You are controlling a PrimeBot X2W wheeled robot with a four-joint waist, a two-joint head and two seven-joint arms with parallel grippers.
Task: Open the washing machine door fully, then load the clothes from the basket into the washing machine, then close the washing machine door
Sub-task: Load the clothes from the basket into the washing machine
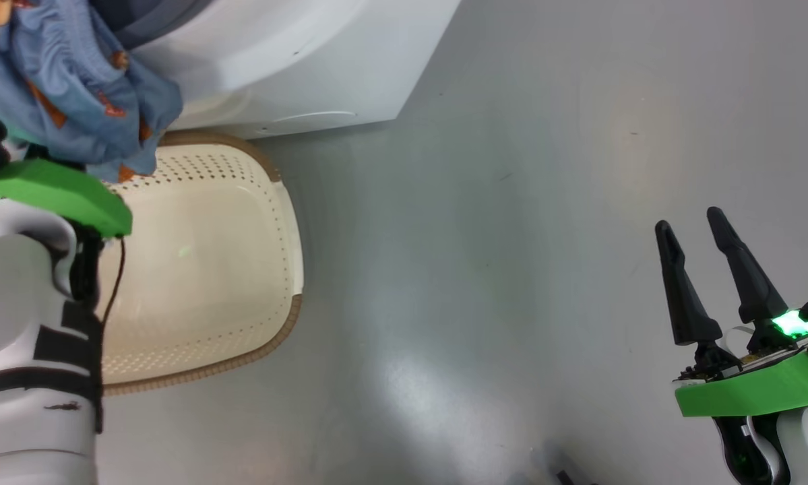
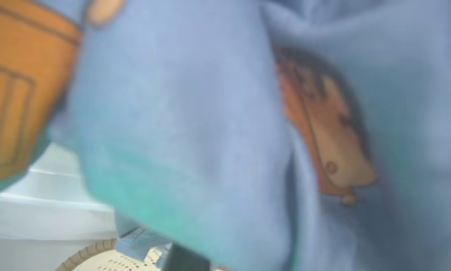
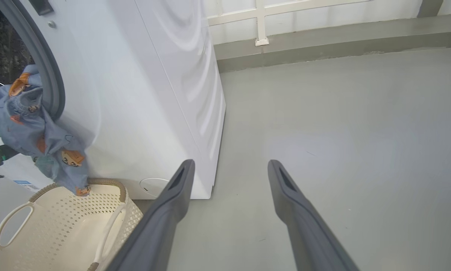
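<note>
A bundle of light blue clothes (image 1: 73,87) with orange-brown bears hangs in the air above the basket's far end, against the washing machine (image 1: 275,60). My left arm's green wrist (image 1: 53,192) sits just under the bundle, with its fingers buried in the cloth. In the left wrist view the clothes (image 2: 195,124) press close to the lens. In the right wrist view the clothes (image 3: 33,124) droop over the grey gasket (image 3: 54,82) at the drum opening. The cream basket (image 1: 201,269) holds nothing. My right gripper (image 1: 690,222) stands open over the floor. The door is out of view.
The basket (image 3: 71,222) stands tight against the washer's front, below the small round cap (image 3: 153,186). Grey floor (image 1: 511,236) spreads to the right of the machine. A low kerb and a white railing (image 3: 261,22) run along the far wall.
</note>
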